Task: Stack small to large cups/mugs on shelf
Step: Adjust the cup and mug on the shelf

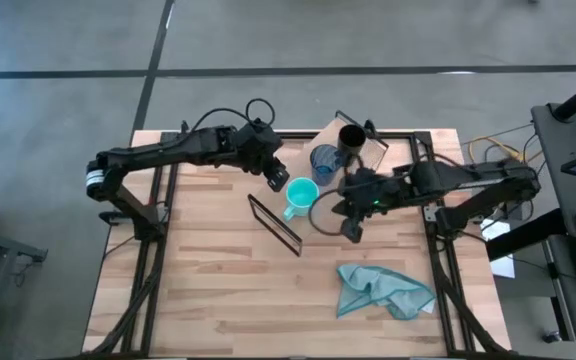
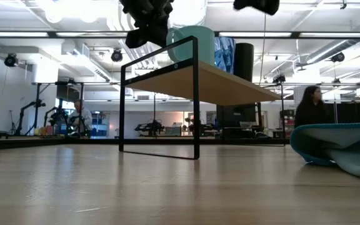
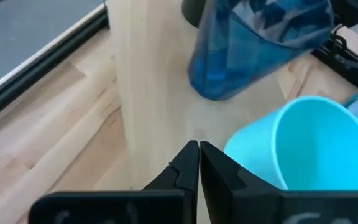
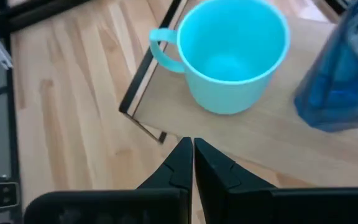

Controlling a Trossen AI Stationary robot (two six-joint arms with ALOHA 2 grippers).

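My left pincer [image 3: 198, 148] hangs over the shelf [image 2: 230, 84] with its fingers pressed together on nothing, just beside the teal mug [image 3: 303, 146] and near the blue tumbler [image 3: 253, 43]. My right pincer [image 4: 192, 144] is likewise closed and empty, hovering above the shelf on the mug's other side.

All three vessels stand upright in a row along the plank: the teal mug [image 1: 301, 195] at one end, its handle pointing off the shelf edge, the blue tumbler [image 1: 325, 160] in the middle, and the black cup [image 1: 352, 138] at the far end.

A teal cloth [image 1: 380, 291] lies crumpled on the table [image 1: 208, 290], well apart from the shelf.
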